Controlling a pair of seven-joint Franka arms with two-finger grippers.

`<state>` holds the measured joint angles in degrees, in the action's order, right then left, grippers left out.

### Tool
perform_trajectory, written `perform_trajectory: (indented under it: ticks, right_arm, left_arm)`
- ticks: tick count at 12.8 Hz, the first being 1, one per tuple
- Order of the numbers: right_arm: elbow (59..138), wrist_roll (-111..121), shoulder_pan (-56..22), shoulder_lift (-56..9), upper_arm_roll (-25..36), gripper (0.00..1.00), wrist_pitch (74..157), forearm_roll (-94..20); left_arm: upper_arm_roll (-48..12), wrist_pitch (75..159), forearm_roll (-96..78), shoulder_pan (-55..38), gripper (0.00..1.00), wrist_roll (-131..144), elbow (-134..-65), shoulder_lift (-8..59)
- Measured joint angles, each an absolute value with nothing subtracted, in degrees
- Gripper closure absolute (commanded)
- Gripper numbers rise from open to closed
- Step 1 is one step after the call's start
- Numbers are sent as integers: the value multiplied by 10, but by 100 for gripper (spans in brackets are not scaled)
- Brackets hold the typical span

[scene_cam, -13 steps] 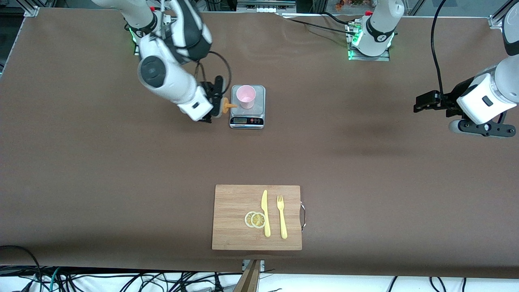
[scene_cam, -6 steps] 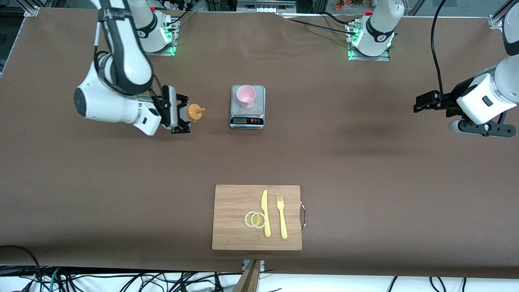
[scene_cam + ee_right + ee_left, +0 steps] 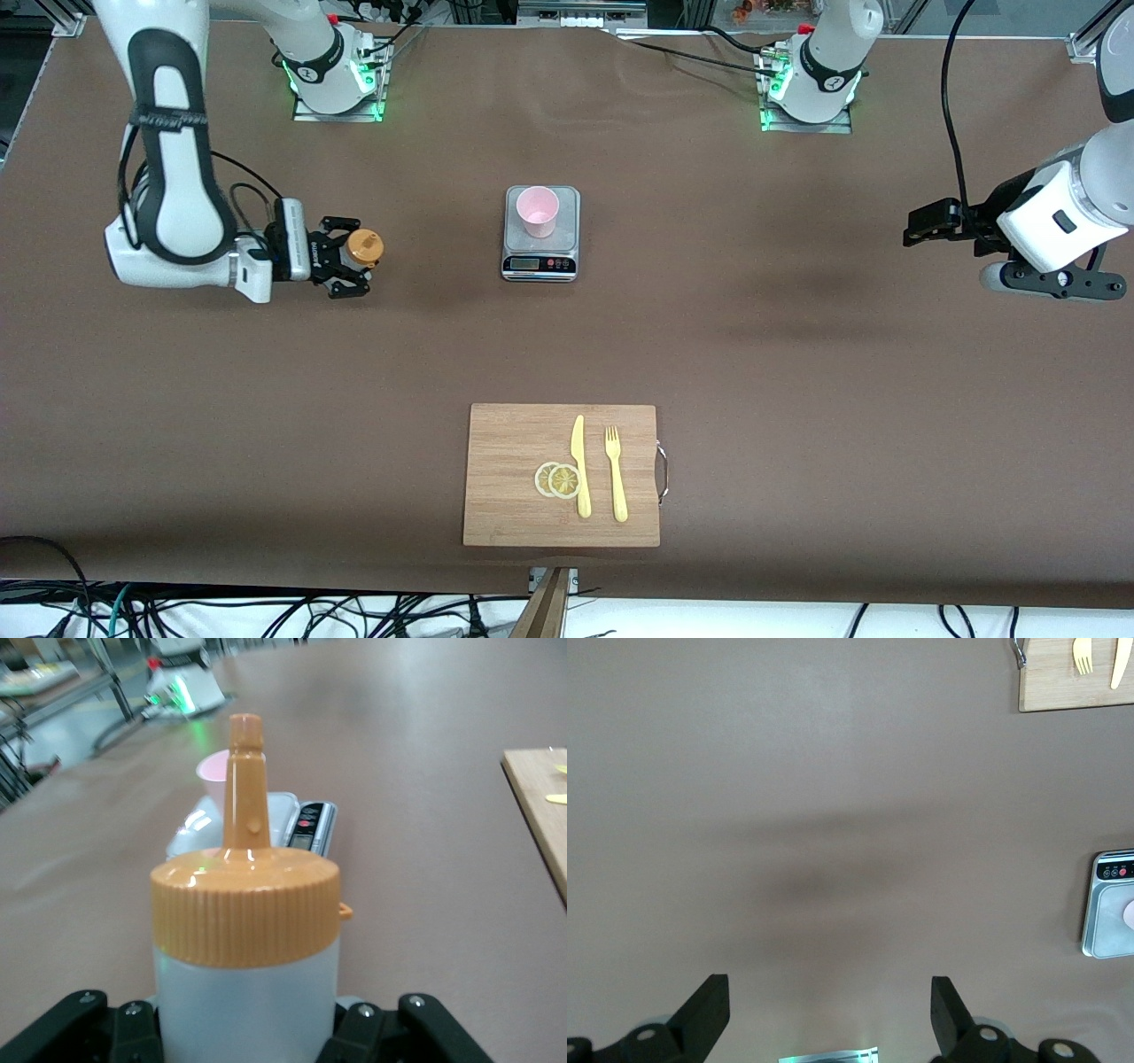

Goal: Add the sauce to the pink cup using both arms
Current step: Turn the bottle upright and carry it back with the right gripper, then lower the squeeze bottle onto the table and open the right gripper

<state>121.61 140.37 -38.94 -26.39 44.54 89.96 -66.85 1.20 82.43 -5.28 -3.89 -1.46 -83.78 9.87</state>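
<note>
Right tool [image 3: 347,258]: you have it toward the right arm's end of the table, low and level with the scale; its fingers [image 3: 372,1041] are closed on the sauce bottle, one on each side of the body.
Sauce bottle [image 3: 362,247]: it stands upright in the right tool's grasp, and from the front view you look down on its orange-yellow cap; you cannot tell from these views whether its base touches the table. In the right wrist view the frosted body [image 3: 245,1005] sits under the ribbed cap, with the nozzle pointing straight up.
Pink cup [image 3: 537,211]: it stands upright on the grey scale, well apart from the bottle. In the right wrist view you see its rim [image 3: 213,773] just past the nozzle.
Grey scale [image 3: 540,259]: it sits mid-table, with its display and buttons on the edge nearer the front camera.
Left tool [image 3: 930,221]: your left arm waits over bare table at its own end, well apart from the scale. Its fingers [image 3: 707,1013] are spread wide with nothing between them.
Table [image 3: 797,354]: it has a brown cover.
Cutting board [image 3: 514,518]: it lies nearer the front camera than the scale and carries two lemon slices [image 3: 557,479], a yellow knife [image 3: 580,465] and a yellow fork [image 3: 615,472], side by side.
</note>
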Motion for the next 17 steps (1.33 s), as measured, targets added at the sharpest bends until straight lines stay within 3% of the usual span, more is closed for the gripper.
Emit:
perform_trajectory:
  ticks: [6,12,13,14,15,17]
  right_arm:
    - [1206,1557,-277,-388,444,74,694,-693]
    - [1156,1558,-221,-426,353,69,699,-742]
    - [1140,1558,-217,-440,342,59,701,-758]
    - [1126,1559,-216,-455,334,23,701,-777]
    - [1114,1559,-216,-468,325,0,702,-800]
    - [1097,1559,-216,-483,308,0,703,-830]
  left_arm:
    - [12,824,-53,-39,0,-15,-838,99]
    - [12,824,-53,-39,0,-15,-837,99]
    - [12,824,-53,-39,0,-15,-837,99]
    - [12,824,-53,-39,0,-15,-837,100]
    - [12,824,-53,-39,0,-15,-837,100]
    - [12,824,-53,-39,0,-15,-837,100]
